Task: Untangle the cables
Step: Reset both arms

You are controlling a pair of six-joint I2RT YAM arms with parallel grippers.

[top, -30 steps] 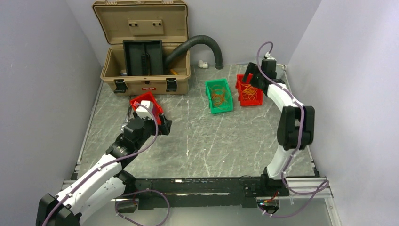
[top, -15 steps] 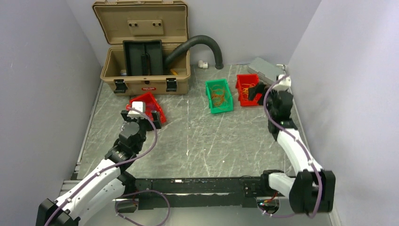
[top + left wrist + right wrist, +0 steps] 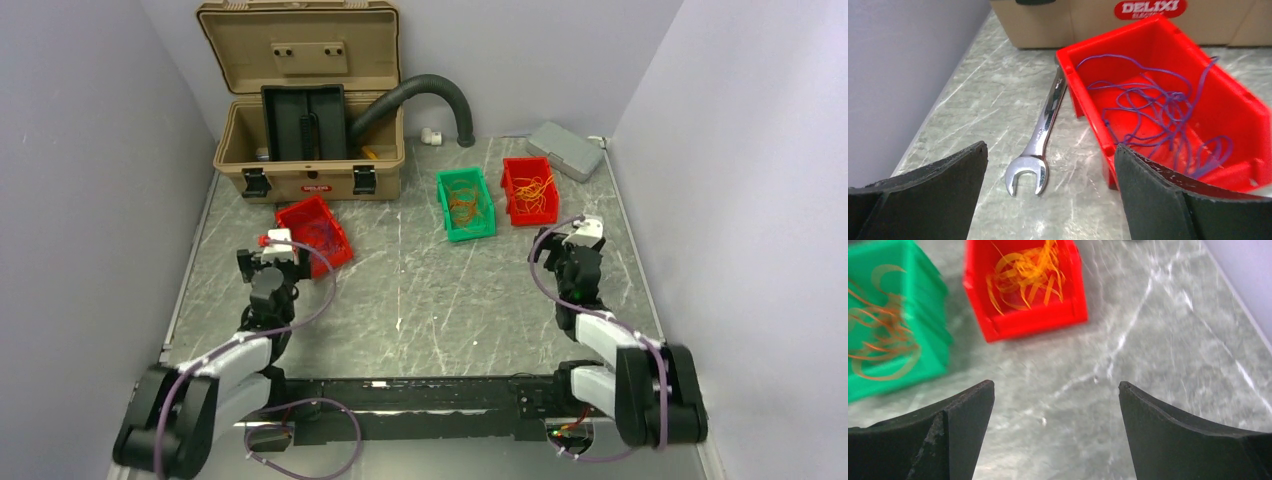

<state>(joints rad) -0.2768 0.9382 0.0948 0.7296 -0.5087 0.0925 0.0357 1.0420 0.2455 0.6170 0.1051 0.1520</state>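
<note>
Thin orange and yellow cables (image 3: 533, 190) lie tangled in the far red bin (image 3: 511, 193); they also show in the right wrist view (image 3: 1025, 275). Orange-brown cables (image 3: 464, 203) lie in the green bin (image 3: 447, 215). A tangle of thin purple cable (image 3: 1158, 110) lies in the near-left red bin (image 3: 1088, 107). My left gripper (image 3: 270, 258) is open and empty, low over the table, just short of that bin (image 3: 300, 215). My right gripper (image 3: 565, 255) is open and empty, on the near side of the far red bin (image 3: 1023, 320) and the green bin (image 3: 923, 365).
A silver wrench (image 3: 1040, 135) lies on the table beside the left red bin, between my left fingers' line of sight. An open tan toolbox (image 3: 310, 170) and a black corrugated hose (image 3: 420, 90) stand at the back. A grey box (image 3: 565, 150) sits at the back right.
The left arm has moved left, the right arm has drawn back toward the near edge, and both have folded low. The left gripper has left the left red bin, the right gripper the far red bin, uncovering the grey box.
</note>
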